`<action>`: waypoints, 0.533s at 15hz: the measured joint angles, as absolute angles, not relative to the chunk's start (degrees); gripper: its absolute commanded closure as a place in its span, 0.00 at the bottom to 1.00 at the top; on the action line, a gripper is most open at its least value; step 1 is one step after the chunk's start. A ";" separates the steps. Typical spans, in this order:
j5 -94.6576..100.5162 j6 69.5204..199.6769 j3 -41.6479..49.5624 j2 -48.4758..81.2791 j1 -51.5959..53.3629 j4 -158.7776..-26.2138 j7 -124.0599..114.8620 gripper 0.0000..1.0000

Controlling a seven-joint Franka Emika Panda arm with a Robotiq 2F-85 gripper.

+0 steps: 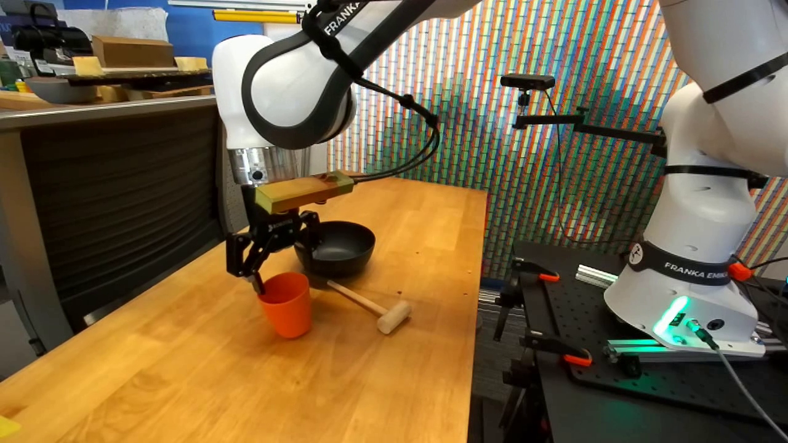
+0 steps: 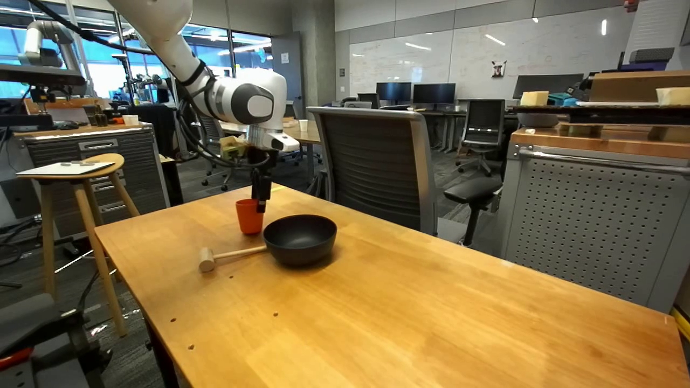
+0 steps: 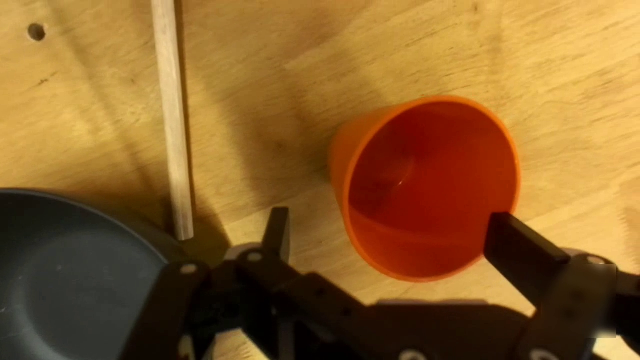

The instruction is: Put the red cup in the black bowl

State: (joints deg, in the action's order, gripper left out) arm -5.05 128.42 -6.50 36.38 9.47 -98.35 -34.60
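Cup (image 1: 290,312): Orange-red, it stands upright on the wooden counter (image 2: 442,312), mouth up, near the bowl (image 2: 299,245) and outside it. The wrist view shows bare wood between the two.
Claw (image 3: 390,215): Spread wide at the cup's rim, its fingertips (image 3: 520,250) well apart. In the wrist view, the gap looks slightly wider than the cup's mouth.
Rim: One fingertip overlaps it in the wrist view; whether the two touch is unclear. The opposite tip sits off to the side, toward the bowl, with wood showing between it and the cup. In both exterior views, a finger crosses the cup's outline.
Bowl: Matte black and wider than the cup, it rests mouth up on the counter. The claw hides part of it in the wrist view.
Mallet (image 1: 370,304): Wooden, it lies flat, handle end just beside the bowl, head pointing away.
Arm (image 1: 295,92): White and black, marked FRANKA, it reaches over the counter in both exterior views.
Base (image 1: 683,314): Lit green, it stands apart from the counter.
Chair (image 2: 372,167): Its dark back rises beyond the counter's edge in an exterior view.
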 measured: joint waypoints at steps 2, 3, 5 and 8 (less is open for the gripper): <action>-6.98 128.42 -6.49 36.48 9.46 -98.36 -34.20 0.00; -7.94 128.42 -6.49 36.48 9.46 -98.40 -34.02 0.00; -9.43 128.46 -6.41 36.44 9.42 -98.79 -33.91 0.00; -10.42 128.48 -5.80 36.03 9.39 -99.77 -33.90 0.00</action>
